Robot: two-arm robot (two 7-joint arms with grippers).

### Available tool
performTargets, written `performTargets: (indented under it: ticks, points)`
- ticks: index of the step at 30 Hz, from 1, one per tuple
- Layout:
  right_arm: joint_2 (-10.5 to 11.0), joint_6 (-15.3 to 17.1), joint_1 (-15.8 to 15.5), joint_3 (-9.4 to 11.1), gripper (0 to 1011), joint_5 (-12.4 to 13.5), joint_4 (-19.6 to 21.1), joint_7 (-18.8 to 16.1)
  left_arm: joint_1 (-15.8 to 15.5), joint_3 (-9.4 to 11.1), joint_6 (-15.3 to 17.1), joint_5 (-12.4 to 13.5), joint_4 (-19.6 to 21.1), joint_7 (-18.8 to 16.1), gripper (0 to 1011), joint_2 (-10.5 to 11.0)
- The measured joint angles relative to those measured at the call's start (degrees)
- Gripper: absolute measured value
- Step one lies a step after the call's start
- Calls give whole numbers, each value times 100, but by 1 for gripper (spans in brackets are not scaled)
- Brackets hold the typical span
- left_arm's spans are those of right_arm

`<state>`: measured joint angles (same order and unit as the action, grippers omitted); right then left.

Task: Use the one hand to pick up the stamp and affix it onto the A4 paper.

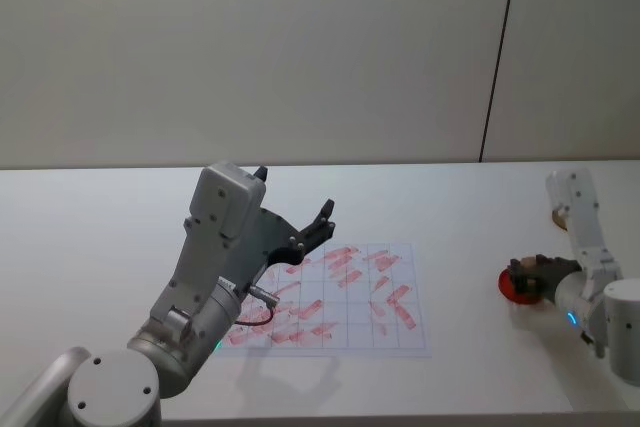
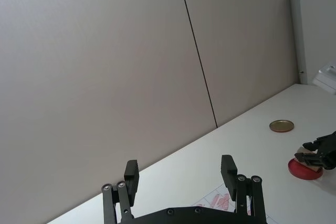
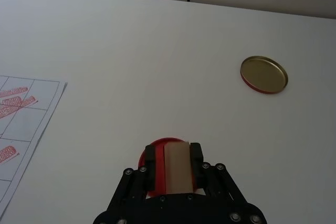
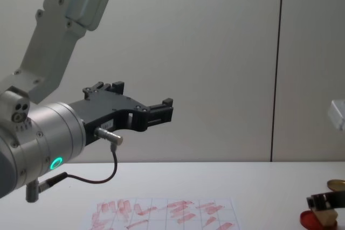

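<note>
My right gripper [image 3: 176,153] is opening around the stamp [image 3: 176,167], a light-tan wooden block upright between its black fingers. The stamp's lower end meets the round red ink pad [image 3: 148,154] at the right of the table. From the chest, the stamp [image 4: 325,217] stands on the pad [image 4: 308,220] under the right gripper [image 4: 323,203]. The A4 paper [image 1: 352,299], a gridded sheet covered in red stamp marks, lies mid-table, left of the pad. My left gripper [image 1: 293,193] hangs open and empty in the air above the paper's far left part.
A gold-brown disc [image 3: 264,74] lies on the table beyond the red pad, partly behind my right arm in the head view. The white table [image 1: 470,237] has bare room between paper and pad. A plain wall stands behind.
</note>
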<state>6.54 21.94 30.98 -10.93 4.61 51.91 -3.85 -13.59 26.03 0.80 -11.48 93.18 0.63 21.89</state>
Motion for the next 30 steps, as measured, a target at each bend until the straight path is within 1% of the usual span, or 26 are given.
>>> performTargets:
  ticks: [3,5,10,11,12,13,15,16,17,18,23,30]
  points:
    - [-2,-1,0,5,420,12,-26,-19,0,0,0,0,0,0,993,0]
    - [-3,-10,0,8,507,18,-35,-28,0,0,0,0,0,0,993,0]
    - [-3,-68,-19,11,651,20,-16,-34,0,0,0,0,0,0,993,0]
    - [0,-101,-33,13,676,19,17,-34,0,0,0,0,0,0,993,0]
    - [1,-110,-42,13,735,17,39,-33,0,0,0,0,0,0,993,0]
    - [4,-132,-52,14,753,13,63,-32,0,0,0,0,0,0,993,0]
    - [15,-185,-93,18,828,0,155,-28,0,0,0,0,0,0,993,0]
    - [19,-209,-107,19,841,-6,188,-25,0,0,0,0,0,0,993,0]
    - [29,-251,-143,21,891,-16,268,-21,0,0,0,0,0,0,993,0]
    - [29,-251,-143,21,891,-16,268,-21,0,0,0,0,0,0,993,0]
    - [71,-444,-284,35,1001,-59,572,-7,0,0,0,0,0,0,993,0]
    - [157,-787,-519,68,1001,-108,1068,-14,0,0,0,0,0,0,993,0]
